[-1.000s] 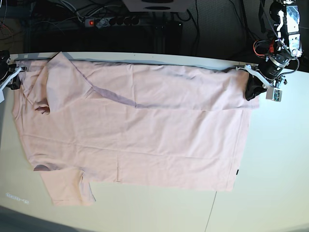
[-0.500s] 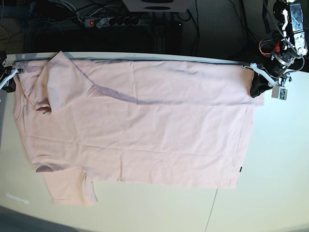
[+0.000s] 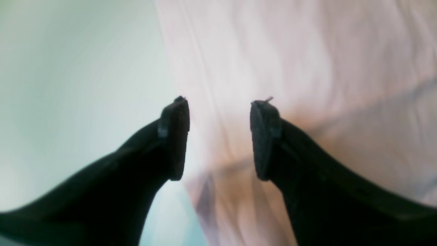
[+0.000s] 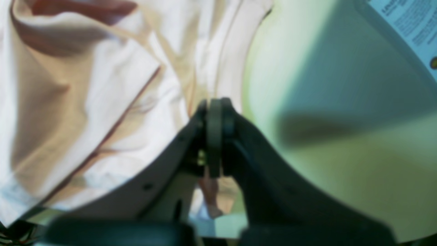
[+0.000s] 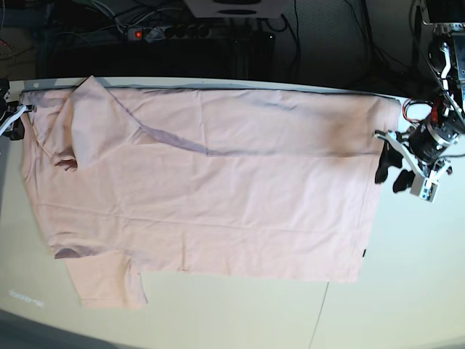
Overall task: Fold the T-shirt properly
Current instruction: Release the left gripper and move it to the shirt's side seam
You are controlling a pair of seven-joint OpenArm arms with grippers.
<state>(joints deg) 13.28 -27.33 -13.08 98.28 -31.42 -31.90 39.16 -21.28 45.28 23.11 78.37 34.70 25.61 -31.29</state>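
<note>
The pale pink T-shirt lies spread plain side up on the white table. One sleeve is folded over at the far left, and the other sleeve sticks out toward the front. My left gripper hangs open just off the shirt's right hem. In the left wrist view, the left gripper holds nothing, and the T-shirt lies under it. My right gripper is shut on the T-shirt at its far left corner. In the base view, the right gripper sits at the table's left edge.
A power strip and cables run behind the table's back edge. A seam line crosses the table's front right part. A small sticker lies at the front left. A printed sheet lies beside the right gripper.
The left gripper has opened, let go of the shirt's far right corner and moved toward the front. That corner now lies flat. The right gripper stays shut.
</note>
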